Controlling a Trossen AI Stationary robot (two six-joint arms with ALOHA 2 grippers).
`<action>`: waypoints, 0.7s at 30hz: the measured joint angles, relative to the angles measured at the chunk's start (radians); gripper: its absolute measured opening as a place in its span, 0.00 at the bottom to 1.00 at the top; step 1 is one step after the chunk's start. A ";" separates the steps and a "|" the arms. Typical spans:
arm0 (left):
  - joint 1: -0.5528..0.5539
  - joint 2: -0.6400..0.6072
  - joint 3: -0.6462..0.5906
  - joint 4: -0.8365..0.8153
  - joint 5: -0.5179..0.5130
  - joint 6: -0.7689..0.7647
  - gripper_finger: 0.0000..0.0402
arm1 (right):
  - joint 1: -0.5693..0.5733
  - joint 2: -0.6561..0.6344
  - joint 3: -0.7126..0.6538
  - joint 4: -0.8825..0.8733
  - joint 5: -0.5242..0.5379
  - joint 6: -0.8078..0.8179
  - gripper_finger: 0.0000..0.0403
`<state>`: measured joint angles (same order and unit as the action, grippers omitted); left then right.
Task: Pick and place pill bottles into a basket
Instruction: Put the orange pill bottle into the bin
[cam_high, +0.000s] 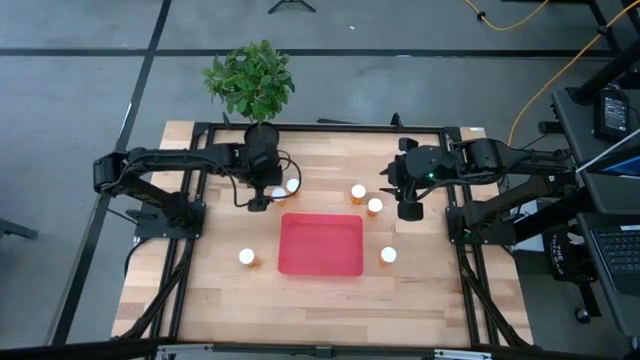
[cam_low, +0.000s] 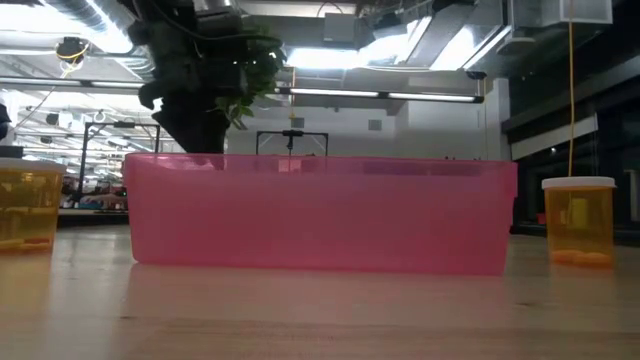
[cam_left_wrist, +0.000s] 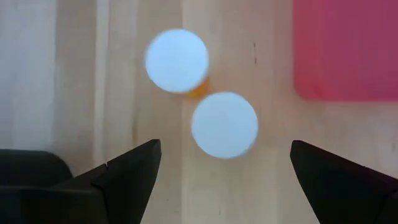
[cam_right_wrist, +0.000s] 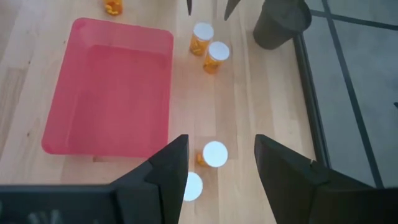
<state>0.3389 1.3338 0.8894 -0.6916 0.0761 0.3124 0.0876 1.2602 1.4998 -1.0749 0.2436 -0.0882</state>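
1. No label or writing is readable on any pill bottle.
2. Left gripper (cam_high: 259, 203): fingers spread apart, pointing down over the bottle pair (cam_high: 285, 189) just beyond the basket (cam_high: 321, 244).
3. Right gripper (cam_high: 408, 210): fingers apart, beside another two bottles (cam_high: 366, 198).
4. Single bottles (cam_high: 247, 257) stand on either side of the empty basket.

The pale wooden table (cam_high: 320, 300) looks smooth and matt; the shallow red plastic tray (cam_low: 320, 215) is translucent, slightly glossy.
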 joint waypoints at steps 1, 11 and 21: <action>0.005 0.000 0.000 0.002 0.006 -0.001 0.88 | 0.000 0.000 0.000 0.000 0.000 -0.001 0.46; 0.013 0.092 0.000 0.054 0.050 0.006 0.91 | 0.000 0.000 0.000 0.001 0.000 -0.001 0.46; 0.012 0.180 0.000 0.104 0.072 0.016 0.90 | 0.000 0.000 0.000 -0.001 0.000 0.006 0.46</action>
<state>0.3508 1.5142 0.8894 -0.5877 0.1482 0.3288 0.0875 1.2602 1.4998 -1.0760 0.2436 -0.0821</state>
